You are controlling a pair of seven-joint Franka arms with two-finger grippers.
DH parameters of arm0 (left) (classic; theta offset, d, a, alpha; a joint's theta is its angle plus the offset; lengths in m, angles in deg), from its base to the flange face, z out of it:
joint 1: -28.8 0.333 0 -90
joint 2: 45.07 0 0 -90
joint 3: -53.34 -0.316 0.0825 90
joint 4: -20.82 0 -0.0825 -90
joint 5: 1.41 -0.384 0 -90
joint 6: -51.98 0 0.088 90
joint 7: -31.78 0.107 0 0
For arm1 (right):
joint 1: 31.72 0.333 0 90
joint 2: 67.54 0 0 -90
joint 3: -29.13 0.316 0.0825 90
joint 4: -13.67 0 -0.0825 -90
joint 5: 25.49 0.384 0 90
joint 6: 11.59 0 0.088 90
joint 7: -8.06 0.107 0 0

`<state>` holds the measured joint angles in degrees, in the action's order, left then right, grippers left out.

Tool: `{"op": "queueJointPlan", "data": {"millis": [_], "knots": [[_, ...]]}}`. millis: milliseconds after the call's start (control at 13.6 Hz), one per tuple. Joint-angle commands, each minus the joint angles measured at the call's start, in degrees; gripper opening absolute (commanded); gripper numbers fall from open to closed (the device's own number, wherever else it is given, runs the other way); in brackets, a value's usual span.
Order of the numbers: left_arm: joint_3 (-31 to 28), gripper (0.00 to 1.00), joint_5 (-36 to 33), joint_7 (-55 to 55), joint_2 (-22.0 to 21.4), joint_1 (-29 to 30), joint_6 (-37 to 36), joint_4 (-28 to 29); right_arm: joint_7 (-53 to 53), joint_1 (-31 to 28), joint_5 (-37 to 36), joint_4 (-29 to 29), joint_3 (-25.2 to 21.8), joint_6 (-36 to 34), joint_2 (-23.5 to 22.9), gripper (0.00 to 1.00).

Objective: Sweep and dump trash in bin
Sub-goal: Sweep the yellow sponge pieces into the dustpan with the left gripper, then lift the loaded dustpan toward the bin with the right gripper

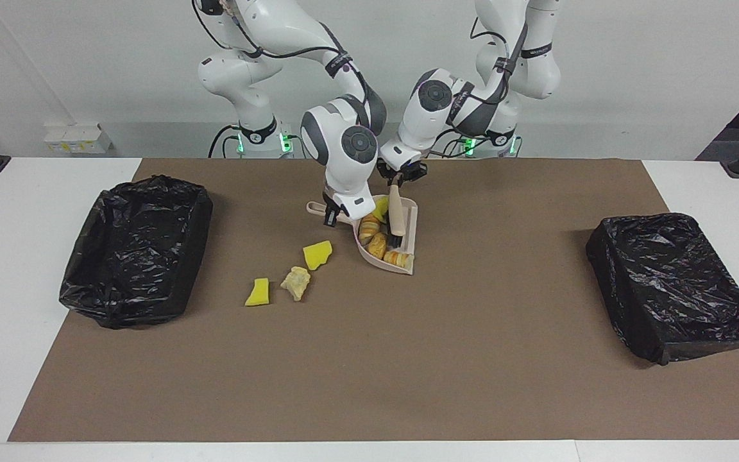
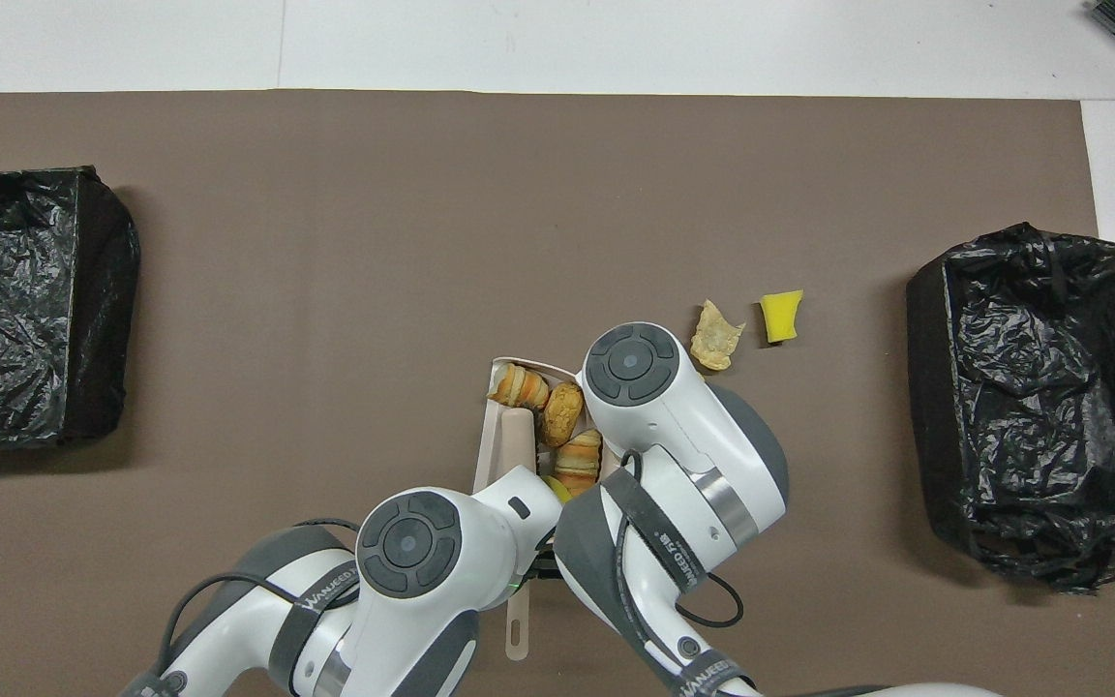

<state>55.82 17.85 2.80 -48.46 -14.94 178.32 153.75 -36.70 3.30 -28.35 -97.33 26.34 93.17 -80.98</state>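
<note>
Brown mat (image 1: 472, 359); right gripper (image 1: 331, 217) hides dustpan handle (image 1: 315, 208).

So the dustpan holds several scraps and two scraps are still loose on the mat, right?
Not two: the facing view shows three loose scraps on the mat, two yellow sponge chunks and a pale beige lump. The dustpan does hold several scraps.

Three orange-brown bread-like lumps (image 1: 379, 242) and a yellow sponge chunk (image 1: 380, 208) in the beige dustpan (image 1: 410, 221), two yellow sponge chunks (image 1: 317, 255) and a pale beige lump (image 1: 296, 282) loose on the brown mat beside it, toward the right arm's end, two black-lined bins (image 1: 135, 250) at the mat's ends
</note>
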Motion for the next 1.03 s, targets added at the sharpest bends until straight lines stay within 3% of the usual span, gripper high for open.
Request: {"op": "queueJointPlan", "data": {"millis": [0,369,664,958], "knots": [[-0.9,0.0,-0.1,0.59,-2.13,5.03,-6.16,-1.97,0.9,-0.3,0.93,-1.76,0.24,1.15,1.67,0.0],[-0.9,0.0,-4.22,1.65,-3.38,13.5,-15.85,-5.93,1.78,-0.65,0.93,-1.59,0.33,0.53,2.19,0.0],[-0.99,0.0,-9.41,1.74,-3.38,17.19,-19.63,-6.37,-2.33,-4.07,4.69,-1.15,0.24,0.27,6.4,0.0],[-0.99,0.0,-10.83,3.14,-2.59,19.74,-24.37,-10.13,-11.9,-13.37,9.36,2.87,0.24,-4.72,9.4,0.0]]}}
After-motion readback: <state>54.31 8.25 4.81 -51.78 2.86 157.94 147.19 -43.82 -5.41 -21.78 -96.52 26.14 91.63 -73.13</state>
